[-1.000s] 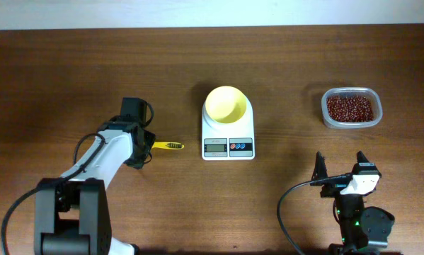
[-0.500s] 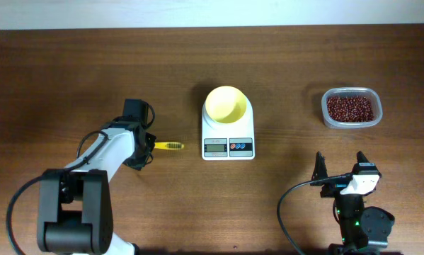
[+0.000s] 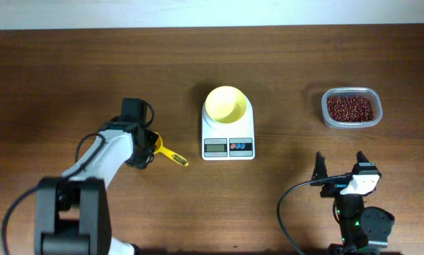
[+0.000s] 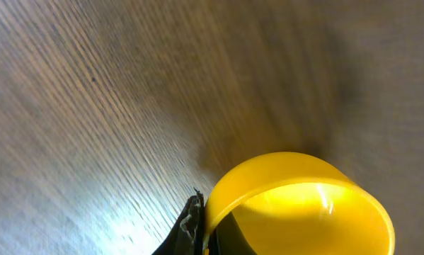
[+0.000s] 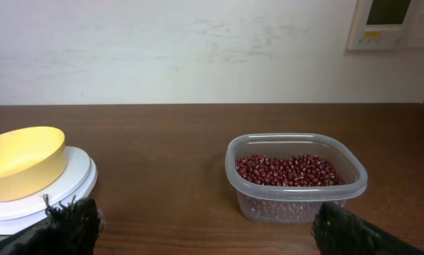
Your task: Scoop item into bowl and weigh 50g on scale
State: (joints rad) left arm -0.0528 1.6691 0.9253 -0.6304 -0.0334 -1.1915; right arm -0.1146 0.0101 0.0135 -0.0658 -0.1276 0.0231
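The pale-yellow bowl (image 3: 226,104) stands empty on the white scale (image 3: 228,138) at the table's middle; both also show in the right wrist view, the bowl (image 5: 20,161) on the scale (image 5: 70,180). The red-brown beans (image 3: 350,108) fill a clear tub (image 3: 328,117) at the right, seen close in the right wrist view (image 5: 288,170). My left gripper (image 3: 146,147) is shut on the rim of a yellow handled scoop (image 3: 168,153), left of the scale; in the left wrist view the gripper (image 4: 204,212) pinches the scoop's cup (image 4: 304,205). My right gripper (image 3: 339,173) is open and empty, near the front edge.
The tub's clear rim (image 5: 296,185) stands between my right gripper's (image 5: 212,234) spread fingers, further back. A pale wall runs behind the table's far edge. Bare wood lies between the scale and the tub.
The scoop's handle has swung from pointing straight right to pointing down and right, and its cup shows tilted in the left gripper. The right arm has not moved.
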